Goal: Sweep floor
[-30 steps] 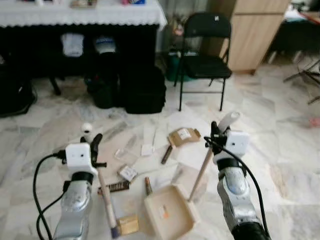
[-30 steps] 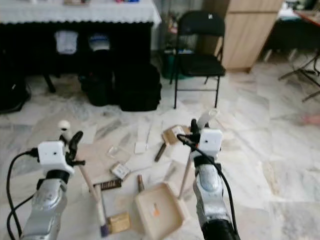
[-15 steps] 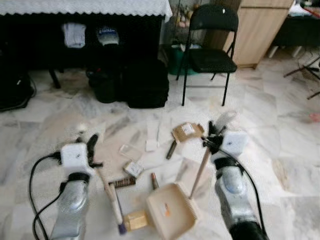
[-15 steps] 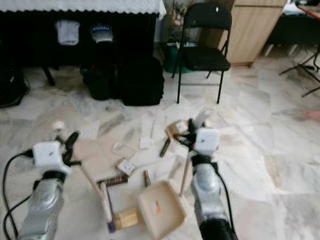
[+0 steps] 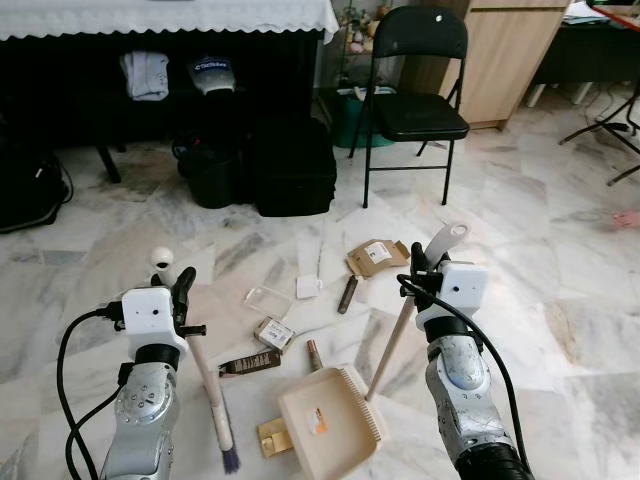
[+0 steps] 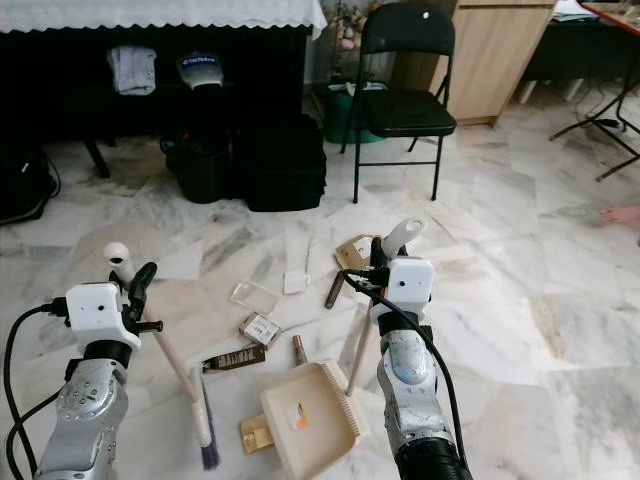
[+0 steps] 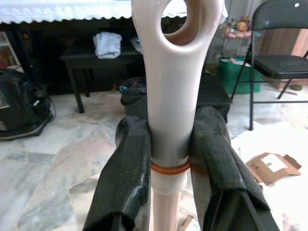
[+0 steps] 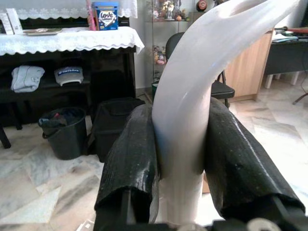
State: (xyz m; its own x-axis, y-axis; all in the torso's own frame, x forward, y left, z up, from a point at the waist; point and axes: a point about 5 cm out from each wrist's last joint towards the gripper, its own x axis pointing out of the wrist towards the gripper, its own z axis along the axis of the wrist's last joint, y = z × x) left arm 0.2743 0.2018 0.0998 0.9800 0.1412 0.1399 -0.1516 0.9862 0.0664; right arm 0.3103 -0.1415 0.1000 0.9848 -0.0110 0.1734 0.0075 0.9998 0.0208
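Sweeping's barely underway imo. One small box (image 5: 274,438) sits at the dustpan (image 5: 330,418) lip, but wrappers and a cardboard box (image 5: 377,257) litter the marble floor (image 5: 560,300). Left claw (image 5: 183,290) is clamped on the broom (image 5: 207,383), which leans bristles-down toward the robot. Right claw (image 5: 415,262) grips the dustpan handle (image 5: 395,335), mouth facing the litter.

Lived-in home room, not a lab: white-grey marble tile floor (image 5: 560,330) throughout. At 11 o'clock a table with lace-edged white cloth (image 5: 170,15), folded clothes and a cap on the dark shelf under it, black bags (image 5: 290,165) and a bin on the floor. Black folding chair (image 5: 415,90) at 12–1, wooden cabinet (image 5: 500,55) at 1. Cardboard scraps (image 5: 375,257) and wrappers litter the centre
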